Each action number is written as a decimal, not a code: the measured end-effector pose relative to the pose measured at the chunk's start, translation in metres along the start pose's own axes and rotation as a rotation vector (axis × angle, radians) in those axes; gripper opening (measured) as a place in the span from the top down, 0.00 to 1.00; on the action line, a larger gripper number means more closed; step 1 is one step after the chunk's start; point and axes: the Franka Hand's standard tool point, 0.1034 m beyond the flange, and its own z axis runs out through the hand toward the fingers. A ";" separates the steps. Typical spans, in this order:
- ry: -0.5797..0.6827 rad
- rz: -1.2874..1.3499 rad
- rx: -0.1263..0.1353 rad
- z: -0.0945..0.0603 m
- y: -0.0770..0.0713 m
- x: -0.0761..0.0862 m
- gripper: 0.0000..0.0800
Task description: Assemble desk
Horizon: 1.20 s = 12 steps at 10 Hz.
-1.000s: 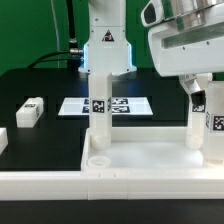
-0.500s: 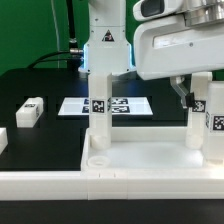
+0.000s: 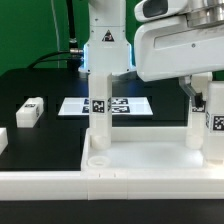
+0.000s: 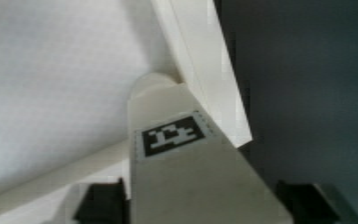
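Observation:
The white desk tabletop (image 3: 140,178) lies on the black table with its rim up. One tagged white leg (image 3: 99,105) stands upright in a far socket, and an empty round socket (image 3: 98,158) is in front of it. My gripper (image 3: 202,96) is at the exterior view's right, over another upright tagged leg (image 3: 214,126). In the wrist view that leg (image 4: 176,140) runs between my two dark fingers (image 4: 101,203). The gripper (image 4: 194,208) is closing on it, beside the tabletop's rim (image 4: 202,50).
A loose tagged leg (image 3: 30,111) lies on the table at the exterior view's left, with another white piece (image 3: 3,140) at the edge. The marker board (image 3: 125,104) lies flat behind the tabletop. The robot's base (image 3: 103,40) stands at the back.
The gripper's body turned over the right leg one second ago. It has held still for the last half second.

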 end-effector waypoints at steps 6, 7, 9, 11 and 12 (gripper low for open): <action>-0.040 0.961 0.034 0.001 0.006 0.010 0.62; -0.070 1.058 0.051 0.000 0.009 0.010 0.62; -0.070 1.048 0.048 0.000 0.008 0.009 0.62; -0.060 0.942 0.044 0.001 0.007 0.009 0.59; -0.048 0.691 0.037 0.003 0.001 0.005 0.36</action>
